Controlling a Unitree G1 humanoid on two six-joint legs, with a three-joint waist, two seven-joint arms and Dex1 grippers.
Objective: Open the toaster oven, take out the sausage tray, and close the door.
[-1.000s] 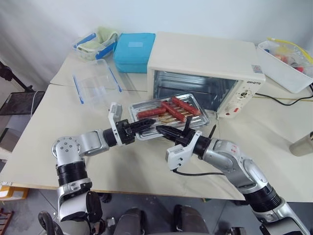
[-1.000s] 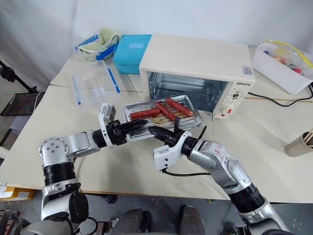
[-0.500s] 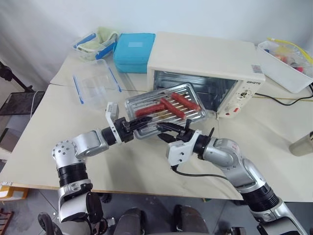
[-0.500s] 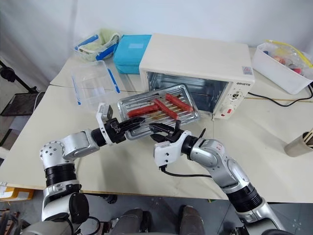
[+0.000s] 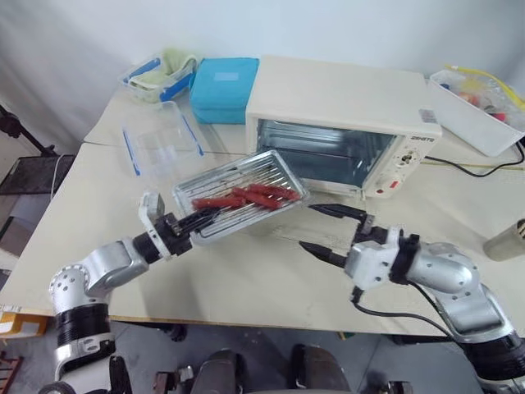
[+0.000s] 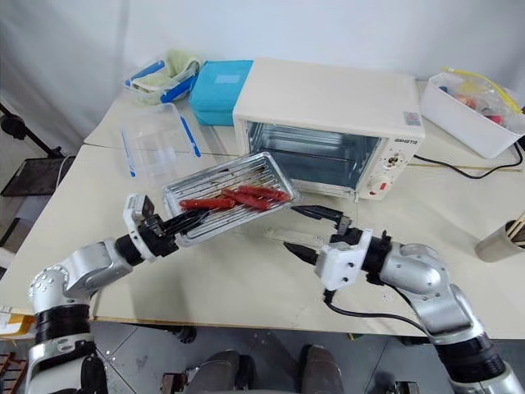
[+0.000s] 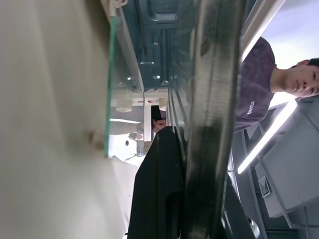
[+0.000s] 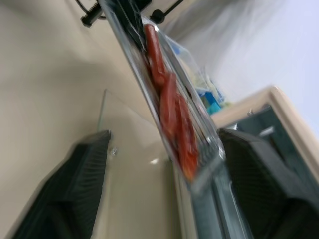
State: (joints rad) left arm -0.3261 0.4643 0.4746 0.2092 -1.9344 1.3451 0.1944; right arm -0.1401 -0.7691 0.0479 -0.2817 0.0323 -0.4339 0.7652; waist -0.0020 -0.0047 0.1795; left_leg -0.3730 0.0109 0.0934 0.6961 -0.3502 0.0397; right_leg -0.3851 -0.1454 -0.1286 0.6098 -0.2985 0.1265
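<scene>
I count one toaster oven (image 5: pixel 344 115), one sausage tray (image 5: pixel 238 197) and two hands in play. The sausages (image 5: pixel 246 197) number three; they lie bunched together. On the surface (image 5: pixel 246 271) to the left of the oven I also see one teal lidded box (image 5: pixel 225 87) and two clear containers with blue clips (image 5: pixel 160 138).

My left hand (image 5: pixel 195 222) is clamped tight on the tray's near-left corner and carries it in the air, in front of the oven's open mouth and to its left. The tray is tilted, its far side raised. Its long axis runs from my left hand toward the oven, rising to the right.

My right hand (image 5: pixel 326 231) has its fingers spread wide and holds nothing; it sits just right of the tray's right end, apart from it. The door (image 8: pixel 144 144) lies flat on the surface in front of the oven.
</scene>
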